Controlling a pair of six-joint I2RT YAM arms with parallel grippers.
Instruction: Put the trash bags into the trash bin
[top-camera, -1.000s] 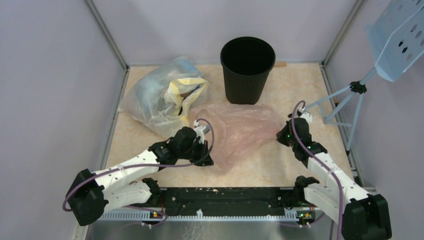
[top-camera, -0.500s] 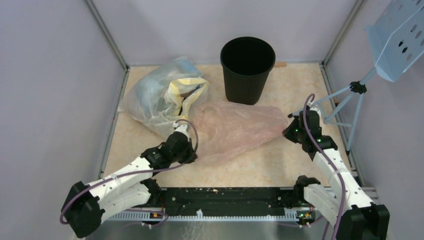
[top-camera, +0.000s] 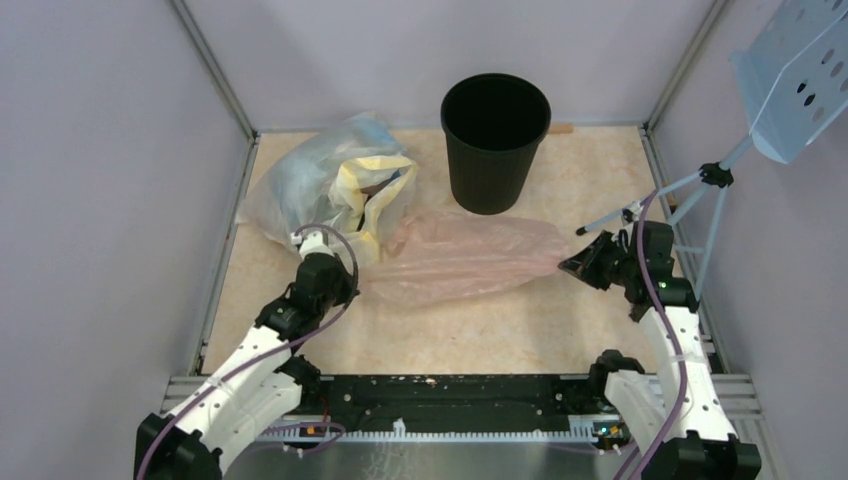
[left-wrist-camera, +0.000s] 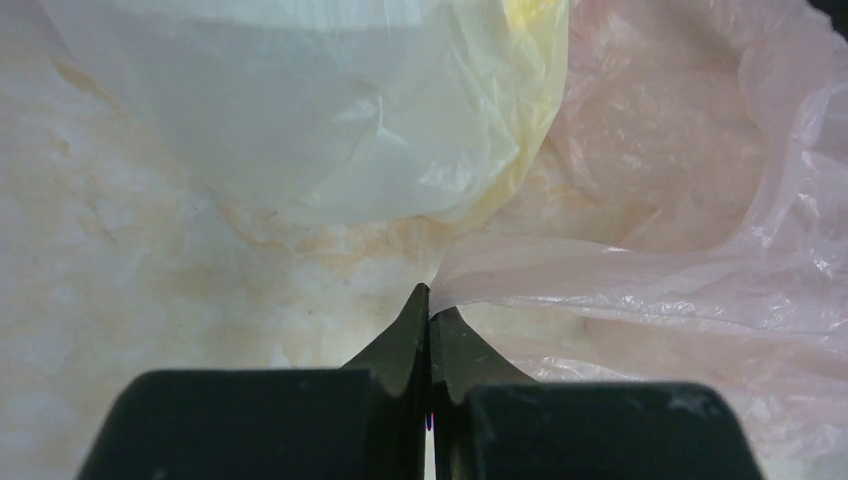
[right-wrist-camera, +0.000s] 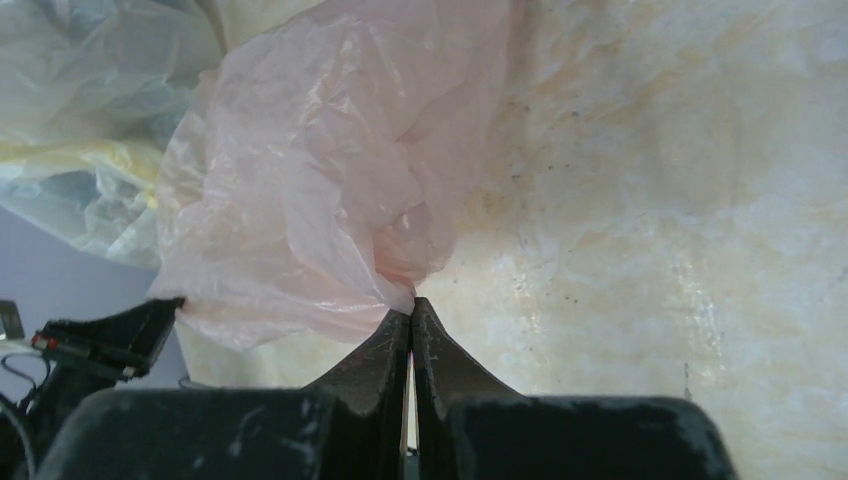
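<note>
Two pinch points on one thin, crinkly, see-through pale pink plastic film bag (top-camera: 460, 255): clamped at its left end by the left gripper (top-camera: 354, 284), at its right end by the right gripper (top-camera: 570, 265) (jaws pressed together on film in both wrist views). Stretched crosswise on the mottled beige table (top-camera: 590, 190), long axis from arm to arm. Just beyond its middle, the round black ribbed plastic trash bin (top-camera: 495, 140), upright. Closer to that bin from the right end. Likely calls for a joint lift, up and away over the rim.
</note>
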